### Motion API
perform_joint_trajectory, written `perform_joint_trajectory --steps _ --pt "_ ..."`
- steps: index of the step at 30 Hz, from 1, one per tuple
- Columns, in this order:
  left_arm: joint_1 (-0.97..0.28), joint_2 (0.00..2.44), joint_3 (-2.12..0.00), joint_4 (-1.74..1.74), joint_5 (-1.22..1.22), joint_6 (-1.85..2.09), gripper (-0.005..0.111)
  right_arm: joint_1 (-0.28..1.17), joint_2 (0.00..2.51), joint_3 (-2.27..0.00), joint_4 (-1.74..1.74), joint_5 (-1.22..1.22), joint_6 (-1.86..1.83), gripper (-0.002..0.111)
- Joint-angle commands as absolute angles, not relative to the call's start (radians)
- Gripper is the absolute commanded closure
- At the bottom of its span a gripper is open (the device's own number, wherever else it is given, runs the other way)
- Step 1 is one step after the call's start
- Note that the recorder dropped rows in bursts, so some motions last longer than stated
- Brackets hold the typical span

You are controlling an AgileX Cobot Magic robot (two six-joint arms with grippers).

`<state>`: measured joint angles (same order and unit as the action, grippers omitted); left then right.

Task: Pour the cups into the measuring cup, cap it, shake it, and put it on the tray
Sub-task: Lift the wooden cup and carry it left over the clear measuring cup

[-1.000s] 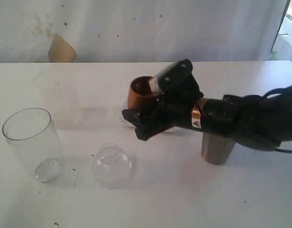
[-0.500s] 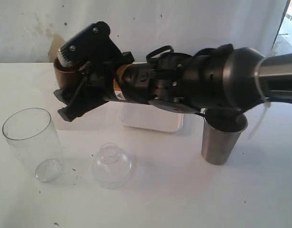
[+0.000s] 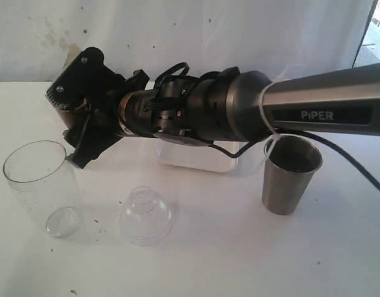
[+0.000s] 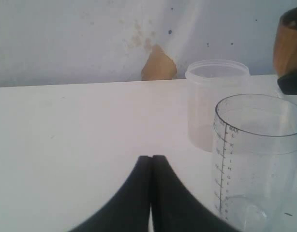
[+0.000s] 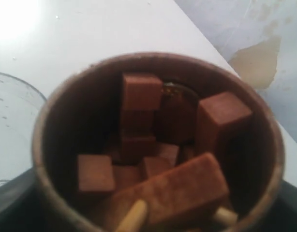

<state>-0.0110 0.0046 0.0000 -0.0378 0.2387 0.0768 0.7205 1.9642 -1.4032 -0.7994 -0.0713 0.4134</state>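
Exterior: right gripper (image 3: 78, 127) reaches across to upper left of frame, jaws grasping wooden cup (image 3: 67, 115), close by rim of measuring cup (image 3: 40, 185). Measuring cup upright on tabletop (image 3: 239, 260), lower left. Steel tumbler (image 3: 291, 176) upright at right. Tray (image 3: 196, 162) centre, partly under arm.

Left wrist: left gripper (image 4: 151, 166) jaws clenched, nothing between them.

Right wrist: wooden cup (image 5: 40, 140) holds brown cubes (image 5: 139, 92).

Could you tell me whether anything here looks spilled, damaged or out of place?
Nothing is spilled: the cubes sit inside the wooden cup, and the measuring cup and tumbler stand upright. Only the wall has a brown patch, apparently peeled.
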Motion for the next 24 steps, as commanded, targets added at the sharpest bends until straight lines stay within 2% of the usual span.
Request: perform_joint_trajectory --steps 1,24 --pt "-0.012 0.0 0.0 -0.041 0.233 0.073 0.107 0.724 1.957 -1.44 -0.805 -0.068 0.346 0.108" --pt "-0.012 0.0 0.0 -0.041 0.233 0.073 0.107 0.748 2.013 -1.492 -0.805 -0.086 -0.145 0.108"
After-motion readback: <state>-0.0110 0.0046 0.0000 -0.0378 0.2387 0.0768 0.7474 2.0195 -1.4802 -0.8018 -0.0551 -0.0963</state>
